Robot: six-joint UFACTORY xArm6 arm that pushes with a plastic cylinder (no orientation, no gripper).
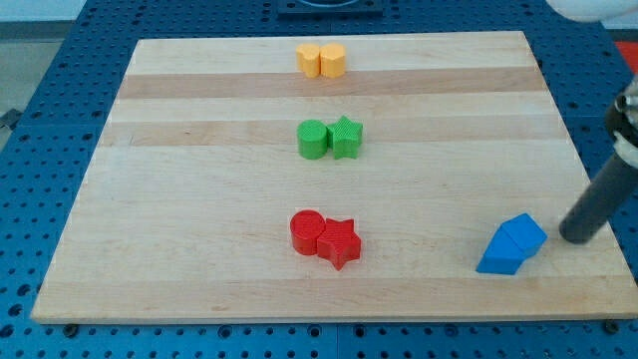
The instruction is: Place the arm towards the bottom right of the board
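Note:
My tip [575, 237] rests on the wooden board [199, 229] near its right edge, toward the view's bottom right. The dark rod rises from it to the upper right. Two blue blocks [511, 244], pressed together, lie just left of the tip, with a small gap between them and the tip. A red cylinder [306, 231] and a red star [340, 241] touch each other at the bottom centre. A green cylinder [313, 139] and a green star [345, 137] sit together at the centre. Two yellow-orange blocks [321, 60] sit together at the top centre.
The board lies on a blue perforated table [40, 120]. The board's right edge is just right of the tip. The arm's body shows at the view's right edge [626, 125].

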